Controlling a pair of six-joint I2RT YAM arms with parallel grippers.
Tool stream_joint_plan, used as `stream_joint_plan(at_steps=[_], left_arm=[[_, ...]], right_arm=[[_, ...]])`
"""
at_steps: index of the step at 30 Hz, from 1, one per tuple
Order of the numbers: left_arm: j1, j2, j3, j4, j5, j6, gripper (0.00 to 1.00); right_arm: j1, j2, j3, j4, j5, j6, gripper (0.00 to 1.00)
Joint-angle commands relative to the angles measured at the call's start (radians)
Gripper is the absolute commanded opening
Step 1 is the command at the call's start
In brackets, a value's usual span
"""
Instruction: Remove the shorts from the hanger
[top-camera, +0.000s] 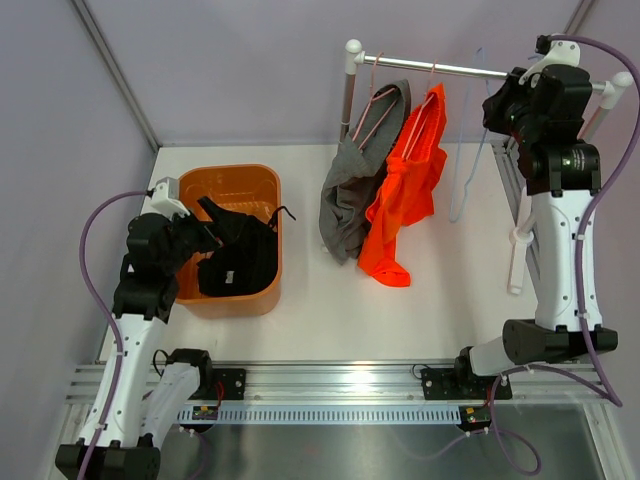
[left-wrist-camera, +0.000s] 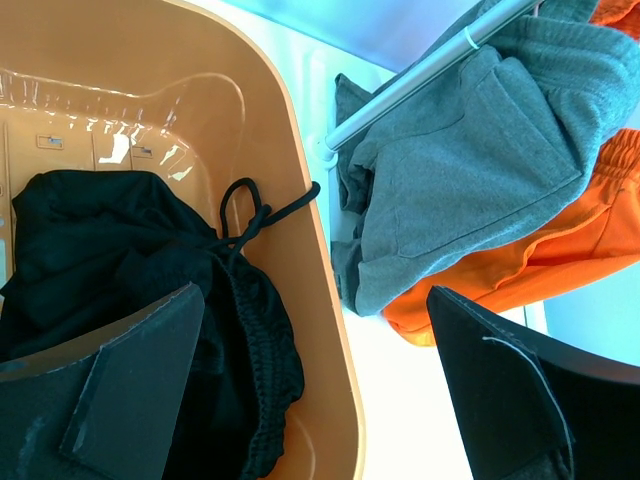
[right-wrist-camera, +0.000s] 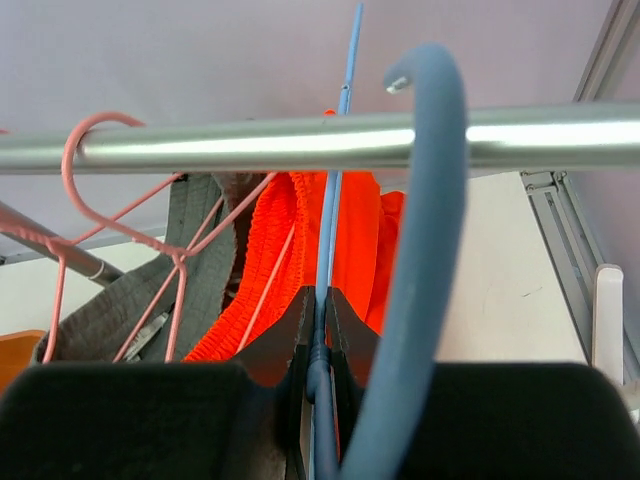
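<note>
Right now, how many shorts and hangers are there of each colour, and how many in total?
Black shorts: 1
Orange shorts: 1
Grey shorts: 1
Pink hangers: 2
Blue hanger: 1
Total: 6

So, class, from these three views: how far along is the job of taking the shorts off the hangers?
Done: the black shorts lie in the orange bin, the open left gripper above them. In hand: the right gripper is shut on the bare blue hanger up at the rail. Left: the grey shorts and orange shorts hang on pink hangers.
</note>
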Motion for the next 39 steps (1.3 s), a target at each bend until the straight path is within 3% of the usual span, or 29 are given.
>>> stream_joint_plan(at_steps=[1, 19, 39], left_arm=[[0.004, 0.011, 0.060, 0.001, 0.039, 0.037, 0.99], [0.004, 0.023, 0.070, -0.019, 0.029, 0.066, 0.99], [0.004, 0.026, 0.033, -0.005, 0.034, 0.070, 0.99]], right_arm=[[-0.006, 0.053, 0.096, -0.051, 0.054, 0.016, 0.00], [-0.008, 0.241, 0.222, -0.075, 0.135, 0.007, 0.00], [-0.015, 0.109, -0.082, 0.018, 0.160, 0.027, 0.00]])
